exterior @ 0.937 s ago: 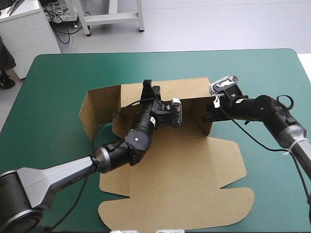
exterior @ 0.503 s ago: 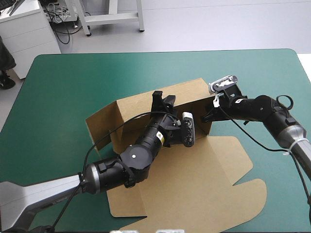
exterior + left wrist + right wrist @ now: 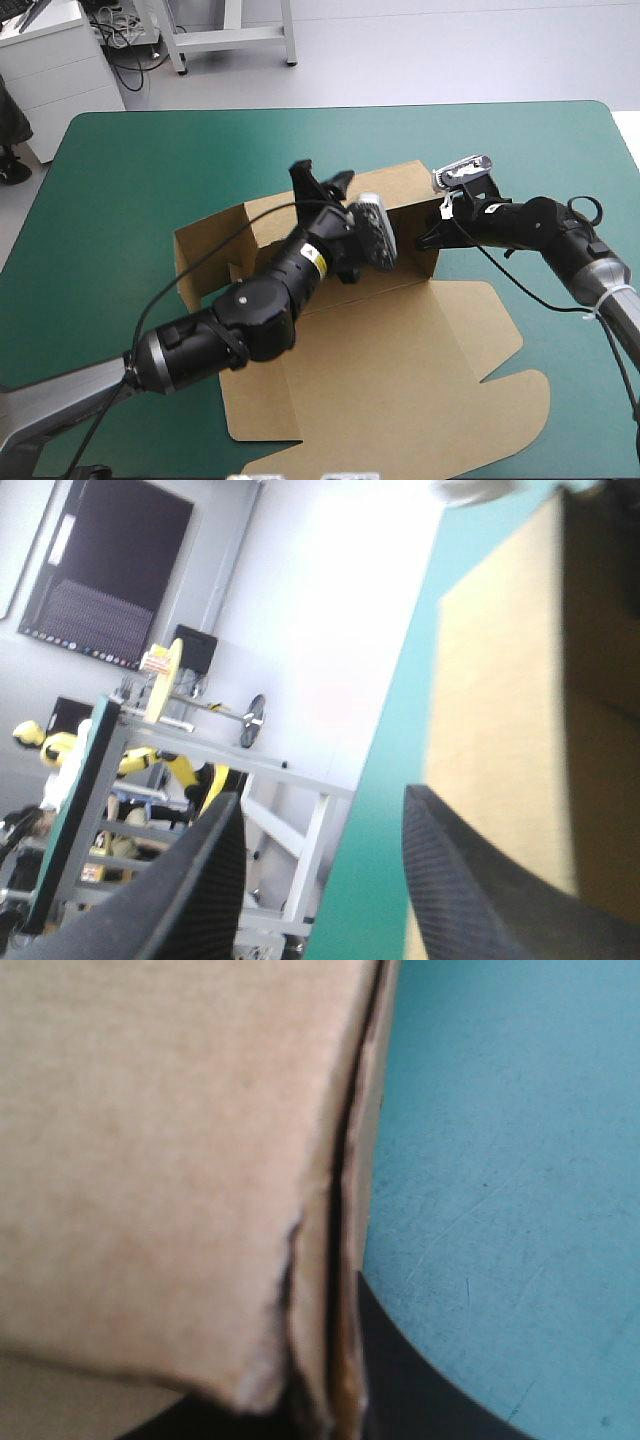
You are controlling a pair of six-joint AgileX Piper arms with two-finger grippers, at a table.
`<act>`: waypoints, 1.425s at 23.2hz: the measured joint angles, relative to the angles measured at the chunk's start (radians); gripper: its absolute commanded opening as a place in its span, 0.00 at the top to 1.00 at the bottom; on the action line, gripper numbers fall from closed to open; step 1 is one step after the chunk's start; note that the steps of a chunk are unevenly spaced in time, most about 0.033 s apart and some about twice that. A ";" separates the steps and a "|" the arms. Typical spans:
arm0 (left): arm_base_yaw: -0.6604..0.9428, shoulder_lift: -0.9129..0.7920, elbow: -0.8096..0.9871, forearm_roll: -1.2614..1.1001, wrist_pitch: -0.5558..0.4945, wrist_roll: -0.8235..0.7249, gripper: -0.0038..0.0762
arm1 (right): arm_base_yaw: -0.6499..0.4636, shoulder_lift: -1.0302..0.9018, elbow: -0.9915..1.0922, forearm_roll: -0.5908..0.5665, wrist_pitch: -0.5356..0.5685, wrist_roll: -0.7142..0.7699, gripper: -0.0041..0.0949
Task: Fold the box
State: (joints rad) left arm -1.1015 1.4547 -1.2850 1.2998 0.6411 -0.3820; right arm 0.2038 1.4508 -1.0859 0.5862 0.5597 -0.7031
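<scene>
1 box (image 3: 400, 340) wall, at 3 o'clock, is pinched in the right claw (image 3: 424, 240); left claw (image 3: 322, 178), spread empty, is lifting away.

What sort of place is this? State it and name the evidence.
Probably a robotics lab workstation: a teal-green covered table, the left gripper and right gripper of two robot arms, and a partly folded brown box.

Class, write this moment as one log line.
box: back wall raised, front sheet flat | left gripper: fingers open, by back wall's top edge | right gripper: shut on box's right wall
</scene>
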 measured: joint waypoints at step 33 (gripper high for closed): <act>1.246 0.045 -0.032 -1.236 0.407 0.275 0.52 | 0.001 0.005 -0.315 -0.377 0.343 0.524 0.97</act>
State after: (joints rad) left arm 0.1442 1.4998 -1.3170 0.0636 1.0479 -0.1072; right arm 0.2049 1.4562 -1.4006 0.2096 0.9027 -0.1786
